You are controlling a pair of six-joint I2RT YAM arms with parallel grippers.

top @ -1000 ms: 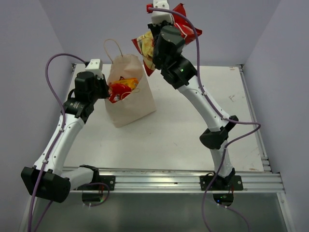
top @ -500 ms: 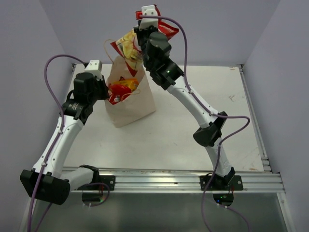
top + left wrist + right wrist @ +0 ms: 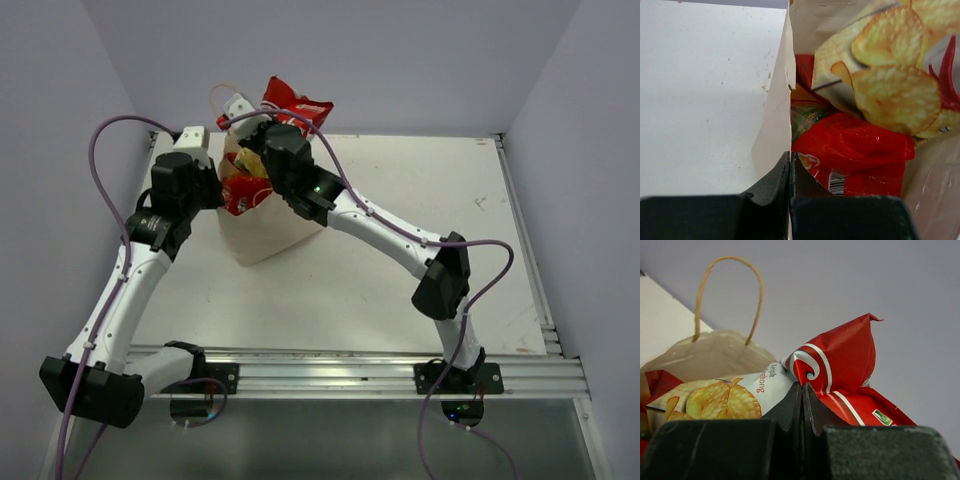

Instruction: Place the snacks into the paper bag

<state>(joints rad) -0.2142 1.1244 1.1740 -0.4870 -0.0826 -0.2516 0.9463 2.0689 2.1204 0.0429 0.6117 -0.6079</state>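
**Chip bag point(image 3: 840, 362) going into the paper bag point(image 3: 272, 218)**

The left gripper point(image 3: 790, 162) is pinched shut on the paper bag's left rim, apparently holding the mouth open. Inside the bag, the left wrist view shows a small red packet point(image 3: 855, 147) under the chip bag's lower end; the right wrist view hides it. The right gripper point(image 3: 802, 392), clamped on the chip bag's middle, holds it half into the mouth. Next, I judge: lower further, then release.

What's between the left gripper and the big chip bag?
A small red packet lies between them in the left wrist view, below the chip bag and just past the left gripper, which pinches the wall of the paper bag.
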